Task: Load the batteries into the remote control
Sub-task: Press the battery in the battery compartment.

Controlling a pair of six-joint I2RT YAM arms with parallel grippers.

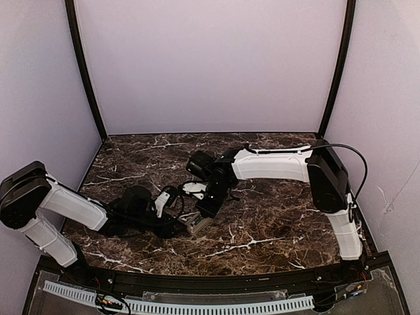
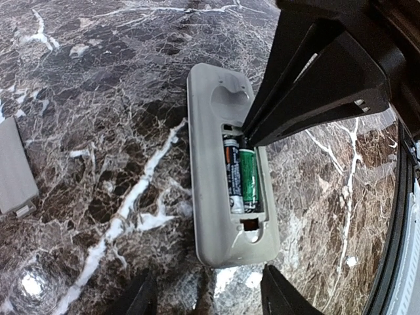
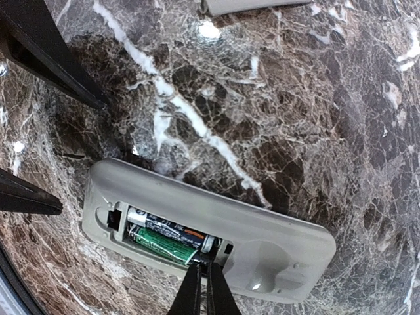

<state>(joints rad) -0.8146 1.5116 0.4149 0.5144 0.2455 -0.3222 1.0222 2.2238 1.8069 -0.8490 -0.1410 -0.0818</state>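
1. The remote control [image 2: 216,98] lies back-up on the bench [image 2: 98,98], close to the near edge and a bit left of the middle, with its bay open. Both batteries [image 2: 239,176] sit side by side in it, the black battery [image 2: 230,172] next to the green battery [image 2: 248,177]
2. The right claw [image 3: 202,270] is pinched closed on nothing, with its tips down at the end of the green battery that's nearest the remote's middle. Looks to me like it's poking that end home
3. The left claw [image 2: 207,274] is spread wide with a finger either side of the remote's short end. It's not clearly touching it, so it isn't gripping anything
4. How I'd do it: push straight down with that closed tip, gently. Any sideways drag and the cell could pop out against the contact. I can't tell from here if the green battery is fully flat, so check before lifting off
5. I'd close the left claw lightly on the remote's sides first so it can't skate on the marble
6. The battery cover [image 2: 13,164] lies on the bench well apart from the remote, so nothing's in the way of the push
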